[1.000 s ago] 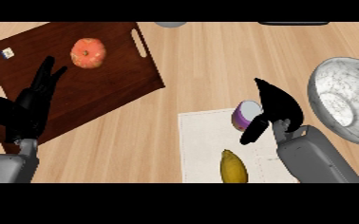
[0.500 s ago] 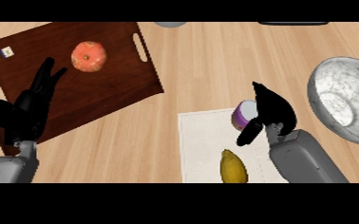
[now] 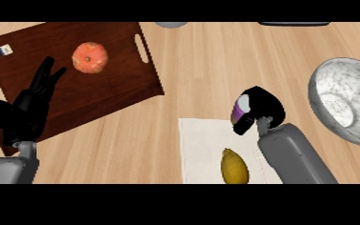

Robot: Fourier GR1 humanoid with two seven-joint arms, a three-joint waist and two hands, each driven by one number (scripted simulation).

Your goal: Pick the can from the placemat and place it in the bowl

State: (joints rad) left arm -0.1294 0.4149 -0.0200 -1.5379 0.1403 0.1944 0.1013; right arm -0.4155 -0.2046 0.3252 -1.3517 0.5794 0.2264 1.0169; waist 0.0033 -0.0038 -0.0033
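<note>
Since the earlier frame, the right hand (image 3: 262, 106) was closed round the can (image 3: 240, 111), which was held at the placemat's (image 3: 204, 145) upper edge, left of the bowl (image 3: 336, 95). The left hand (image 3: 28, 109) was held open.

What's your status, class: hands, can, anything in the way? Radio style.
Left hand open, resting at left. Right hand curled round can at far edge of placemat. Bowl to its right; yellow fruit lies nearer the robot, not between.

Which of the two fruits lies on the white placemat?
The long yellow fruit: it rests on the placemat, while the round orange fruit lies on the dark wooden board.
</note>
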